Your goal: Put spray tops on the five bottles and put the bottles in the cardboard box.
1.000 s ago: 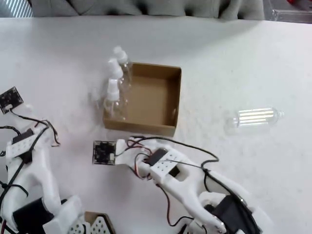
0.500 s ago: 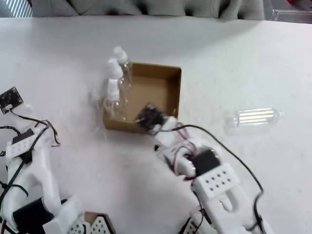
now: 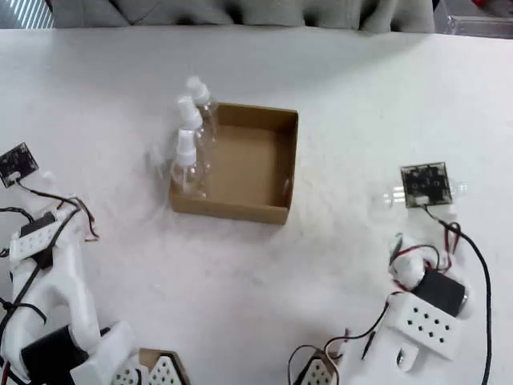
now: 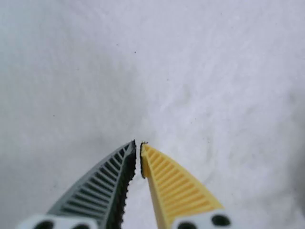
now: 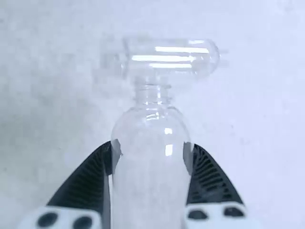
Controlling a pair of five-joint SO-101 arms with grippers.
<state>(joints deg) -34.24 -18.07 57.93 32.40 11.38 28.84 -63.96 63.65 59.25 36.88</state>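
The right gripper is clamped on a topless clear bottle. Its threaded neck points at a second bottle lying on the table, right of the cardboard box. Keep the grip firm and the neck steady, since this bottle likely needs a spray top before boxing. The left gripper, pinched shut and empty, hovers at the near left.

White table, grey tufted upholstery beyond

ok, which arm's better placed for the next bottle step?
Right. The right gripper holds an uncapped bottle, with the lying bottle just beyond its neck. The left gripper is shut over bare table.
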